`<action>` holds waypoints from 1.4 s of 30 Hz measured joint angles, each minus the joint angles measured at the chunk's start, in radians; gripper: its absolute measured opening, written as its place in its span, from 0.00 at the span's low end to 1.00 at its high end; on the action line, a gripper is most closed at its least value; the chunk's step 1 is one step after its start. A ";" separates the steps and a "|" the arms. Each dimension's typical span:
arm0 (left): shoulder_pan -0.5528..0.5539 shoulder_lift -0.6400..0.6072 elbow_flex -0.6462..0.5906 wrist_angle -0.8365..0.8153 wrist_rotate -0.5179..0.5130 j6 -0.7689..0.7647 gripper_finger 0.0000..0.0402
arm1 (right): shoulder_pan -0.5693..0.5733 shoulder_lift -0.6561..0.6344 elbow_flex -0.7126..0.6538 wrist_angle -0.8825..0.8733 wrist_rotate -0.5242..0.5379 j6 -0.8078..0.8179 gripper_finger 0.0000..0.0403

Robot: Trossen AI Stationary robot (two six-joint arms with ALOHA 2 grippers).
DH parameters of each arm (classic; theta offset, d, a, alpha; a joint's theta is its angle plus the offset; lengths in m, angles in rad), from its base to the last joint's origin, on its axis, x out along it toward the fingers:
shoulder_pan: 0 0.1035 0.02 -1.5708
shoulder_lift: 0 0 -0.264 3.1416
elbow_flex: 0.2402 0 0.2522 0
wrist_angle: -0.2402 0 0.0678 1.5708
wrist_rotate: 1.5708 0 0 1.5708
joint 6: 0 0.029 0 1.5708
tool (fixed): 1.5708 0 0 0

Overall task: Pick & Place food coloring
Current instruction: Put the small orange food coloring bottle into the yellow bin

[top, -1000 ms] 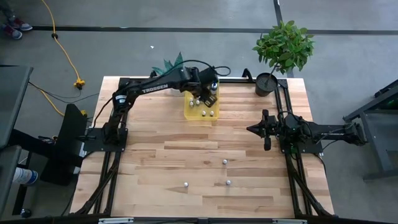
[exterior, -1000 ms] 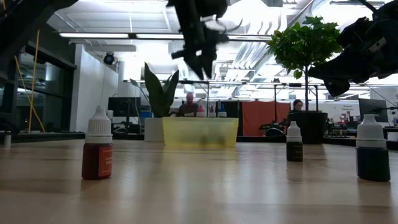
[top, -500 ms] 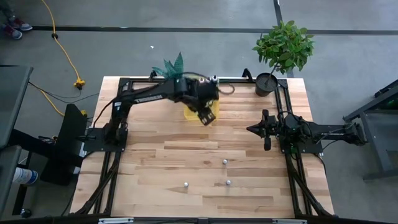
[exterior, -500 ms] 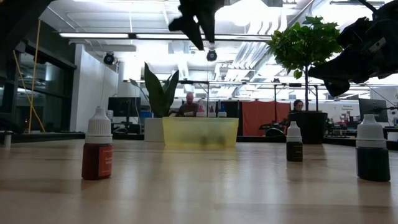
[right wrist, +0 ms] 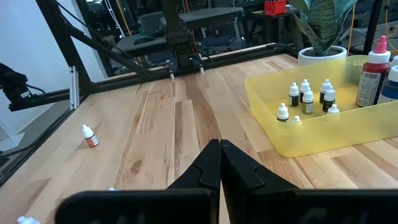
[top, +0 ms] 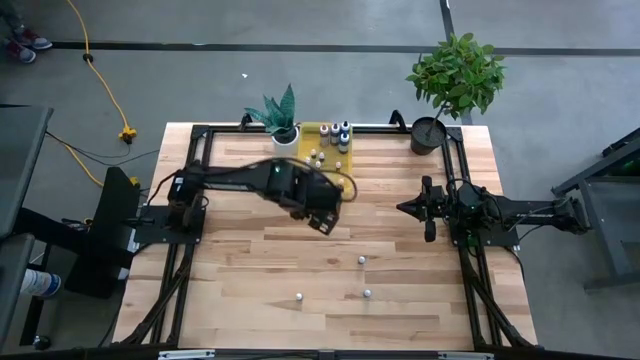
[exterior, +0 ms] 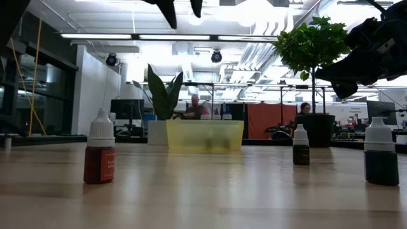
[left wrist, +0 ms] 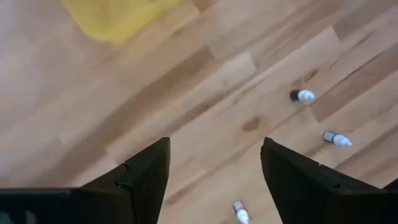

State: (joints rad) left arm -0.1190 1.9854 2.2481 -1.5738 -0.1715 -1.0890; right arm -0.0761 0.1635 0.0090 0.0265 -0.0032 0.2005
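The left gripper (top: 322, 222) is hanging over the middle of the bench (top: 250, 300), blurred in the overhead view, so its tips are hard to make out there. Its own wrist camera is showing the two dark fingers (left wrist: 146, 171) standing wide apart with wood and a small loose bottle showing between them, nothing held. In the level view just the tips are poking in at the top edge, the rest cut off.

The yellow tray (top: 312, 131) is sitting at the far edge of the bench, beside a small potted plant (top: 281, 110). Food coloring bottles (top: 334, 132) are standing inside it: the right wrist camera is giving several small white-capped ones (right wrist: 308, 98), plus a taller red bottle (right wrist: 372, 70) and another at the frame edge, cut off. Another small one may be hiding behind the tray's wall; I cannot tell.

Three more bottles are standing loose on the near half of the bench: one (top: 361, 260) towards the middle, two (top: 299, 297) (top: 367, 294) closer to the near edge. At bench height, they are looking like a red one (exterior: 100, 157) and two dark ones (exterior: 301, 147) (exterior: 381, 153).

The right gripper (top: 428, 209) is waiting by the right edge, fingers pressed together, empty. A bigger potted plant (top: 452, 80) is filling the far right corner.
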 joint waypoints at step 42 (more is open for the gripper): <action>-0.502 0.084 -0.392 0.404 0.083 -0.689 0.60 | 0.000 0.000 0.000 0.000 0.000 0.000 0.00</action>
State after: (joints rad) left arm -0.6213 2.0698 1.8561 -1.1700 -0.0886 -1.7777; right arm -0.0760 0.1635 0.0093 0.0261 -0.0032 0.2007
